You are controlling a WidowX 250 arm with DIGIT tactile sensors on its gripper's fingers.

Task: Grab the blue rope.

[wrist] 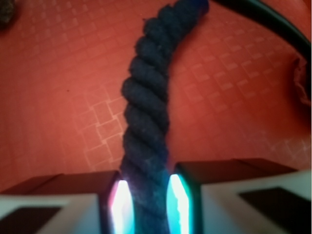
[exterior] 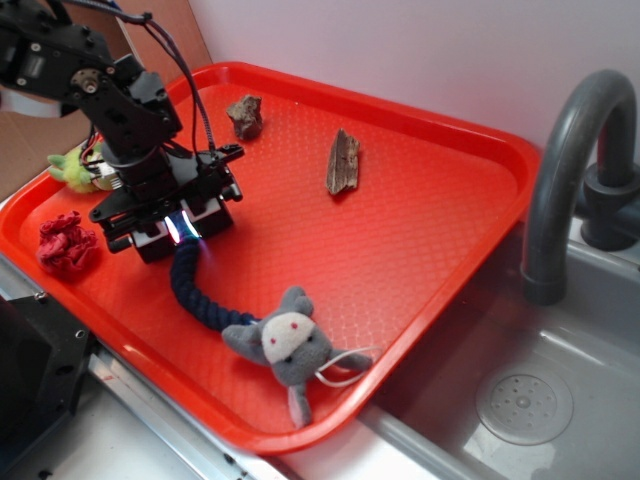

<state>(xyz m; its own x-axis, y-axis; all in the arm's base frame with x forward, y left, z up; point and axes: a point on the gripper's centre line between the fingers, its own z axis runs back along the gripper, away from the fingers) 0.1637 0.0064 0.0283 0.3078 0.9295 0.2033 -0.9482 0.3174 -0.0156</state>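
Gripper [exterior: 182, 229] sits low on the red tray [exterior: 420, 230] — fingers [wrist: 119, 204] pressed against both sides of the blue rope [wrist: 146, 126] — squeeze firmly, then lift straight up.

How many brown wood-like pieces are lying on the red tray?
2. A small chunk lies near the red tray's far rim; a longer flat piece lies to its right, mid-tray. The arm could hide others.

blue rope [exterior: 196, 287] end hidden under pincer [exterior: 183, 228] | wrist view blurred
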